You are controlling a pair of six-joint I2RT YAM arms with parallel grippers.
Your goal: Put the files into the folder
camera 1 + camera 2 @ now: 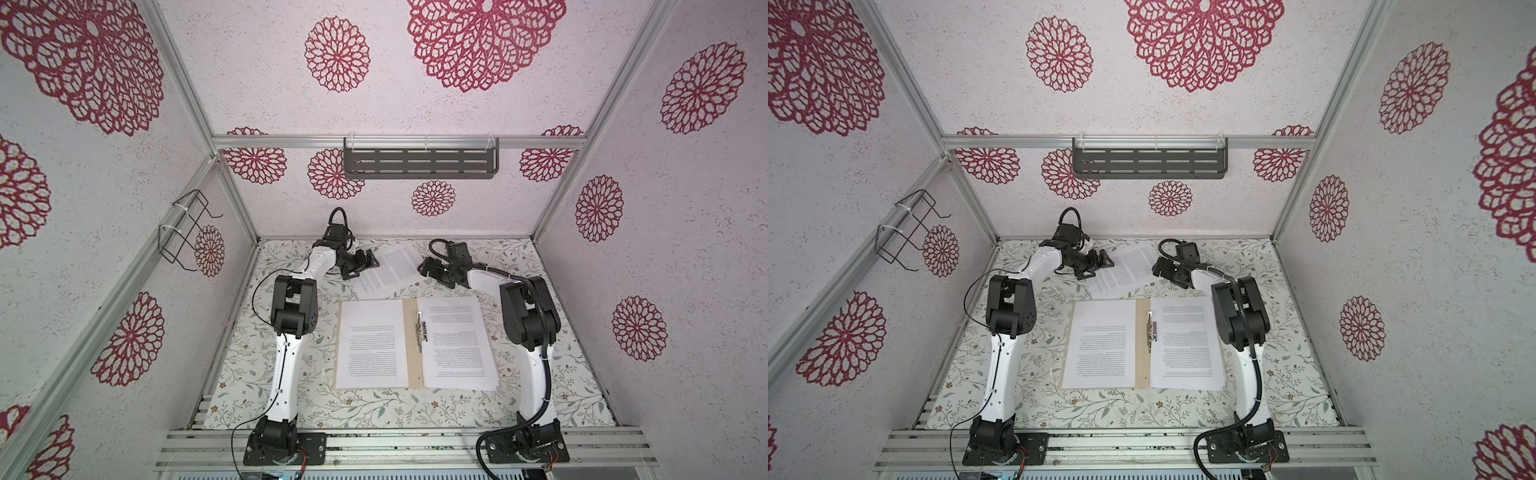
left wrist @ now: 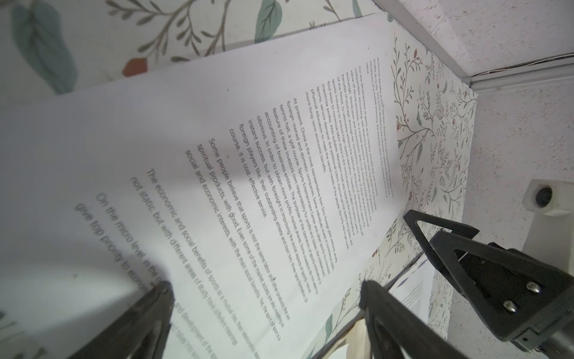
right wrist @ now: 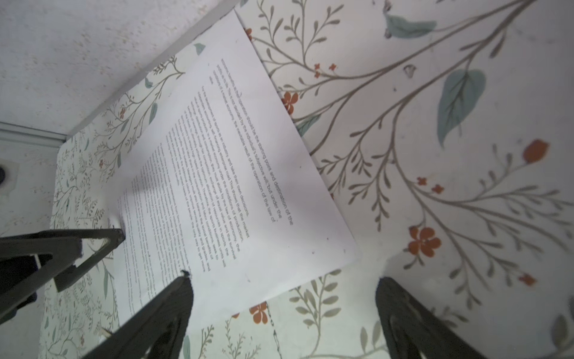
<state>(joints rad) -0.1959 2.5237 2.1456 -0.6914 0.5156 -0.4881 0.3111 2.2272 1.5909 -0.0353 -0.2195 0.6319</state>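
Observation:
The tan folder (image 1: 411, 345) (image 1: 1143, 345) lies open mid-table, its metal fastener (image 1: 422, 332) at the spine. A printed sheet covers its left half (image 1: 368, 345) and another its right half (image 1: 455, 345). One loose sheet (image 1: 390, 272) (image 1: 1125, 270) lies askew behind the folder, flat on the cloth. My left gripper (image 1: 368, 262) (image 2: 265, 284) is open at the sheet's left edge, one finger over the paper (image 2: 217, 155), the other over the cloth. My right gripper (image 1: 424, 268) (image 3: 284, 278) is open at the sheet's right corner (image 3: 233, 171). Neither holds anything.
The back wall stands close behind the loose sheet. A grey slotted shelf (image 1: 419, 162) hangs on that wall and a wire basket (image 1: 183, 232) on the left wall. Aluminium rails (image 1: 395, 444) run along the table's front. Floral cloth (image 1: 374, 407) covers the table.

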